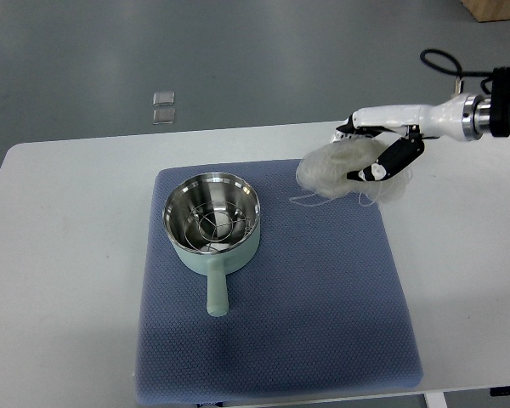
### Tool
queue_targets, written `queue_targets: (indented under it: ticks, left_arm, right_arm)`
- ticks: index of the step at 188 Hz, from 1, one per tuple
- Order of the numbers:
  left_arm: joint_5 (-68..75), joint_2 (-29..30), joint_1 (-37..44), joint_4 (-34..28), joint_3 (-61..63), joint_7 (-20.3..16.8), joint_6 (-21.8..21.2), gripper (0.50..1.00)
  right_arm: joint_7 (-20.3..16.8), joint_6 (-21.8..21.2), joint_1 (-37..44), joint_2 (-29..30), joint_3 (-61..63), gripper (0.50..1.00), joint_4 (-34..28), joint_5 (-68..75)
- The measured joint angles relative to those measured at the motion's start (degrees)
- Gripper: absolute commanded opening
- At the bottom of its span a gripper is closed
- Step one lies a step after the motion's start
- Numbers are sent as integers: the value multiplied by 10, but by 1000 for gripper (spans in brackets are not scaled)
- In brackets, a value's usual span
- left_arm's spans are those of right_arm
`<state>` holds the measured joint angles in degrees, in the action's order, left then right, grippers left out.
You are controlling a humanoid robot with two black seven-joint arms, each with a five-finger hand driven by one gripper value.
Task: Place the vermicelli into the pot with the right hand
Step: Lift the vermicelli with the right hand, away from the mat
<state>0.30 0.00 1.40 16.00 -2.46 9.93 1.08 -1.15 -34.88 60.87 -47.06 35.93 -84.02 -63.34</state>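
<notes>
Right hand (382,151) clamped on vermicelli (340,170) (pale translucent tangle, loose strands trailing), at 2 o'clock of pot (212,223), above blue mat's (323,297) far-right corner.

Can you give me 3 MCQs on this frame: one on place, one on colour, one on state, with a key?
1. Where is the pot?
A. on the blue mat
B. on the bare table
C. on the floor

2. What colour is the pot's outside?
A. red
B. pale green
C. black

3. What is the right hand doing?
A. resting open on the table
B. gripping the pot's handle
C. holding the vermicelli

Key:
1. A, the pot stands on the mat's left part.
2. B, its wall and handle are pale green and the inside is bare steel.
3. C, its fingers close on the pale bundle at the mat's far right corner, apart from the pot.
</notes>
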Motion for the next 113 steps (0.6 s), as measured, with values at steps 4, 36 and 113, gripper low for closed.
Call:
queue_targets:
  ticks: [4,36,113]
  left_arm:
    - [0,0,0,0,0,0,0,1000]
    - [0,0,0,0,0,0,0,1000]
    - [0,0,0,8,-1,0,0,1000]
  right_arm:
    - [0,0,11,-3,0,500,0,5]
    - [-3,-1,67,6,-4,500,1,19]
    - [-15,12,123,225,-96,500,119,-27]
